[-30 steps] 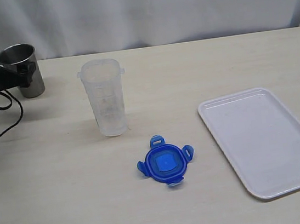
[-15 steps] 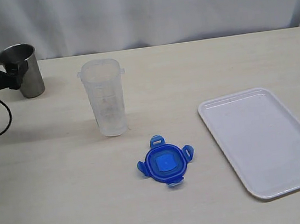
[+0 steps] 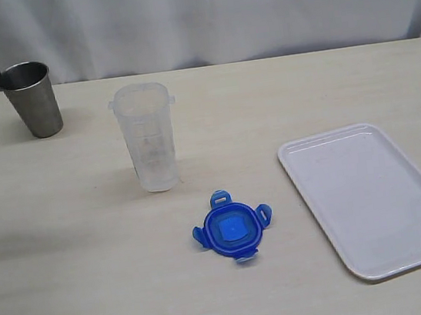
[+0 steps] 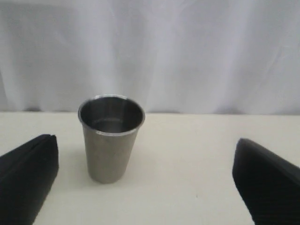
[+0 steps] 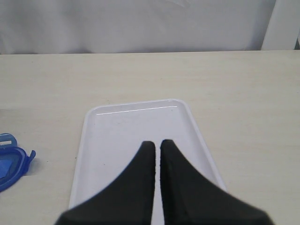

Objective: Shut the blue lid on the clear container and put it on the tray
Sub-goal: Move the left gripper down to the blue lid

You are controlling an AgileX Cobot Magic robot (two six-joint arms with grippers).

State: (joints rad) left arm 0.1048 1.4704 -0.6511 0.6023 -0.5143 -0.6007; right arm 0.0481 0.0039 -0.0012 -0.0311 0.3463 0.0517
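left fingers (image 4: 28, 178): spread wide, holding nothing; cup (image 4: 111, 136) stands beyond the gap, untouched.
right fingers (image 5: 145, 178): pressed together, empty, held up short of tray (image 5: 108, 140).
container (image 3: 146, 139): upright, mouth open, at lid's 11 o'clock, well apart from it.
lid (image 3: 232, 231): flat on table; tray at its 3 o'clock.
step: seemingly the left hand drawing back from the cup; nothing gripped yet.
how: probably pinch lid by its rim between tabs, keep it level, centre it over the mouth, press evenly; steady the tall container, which may tip.
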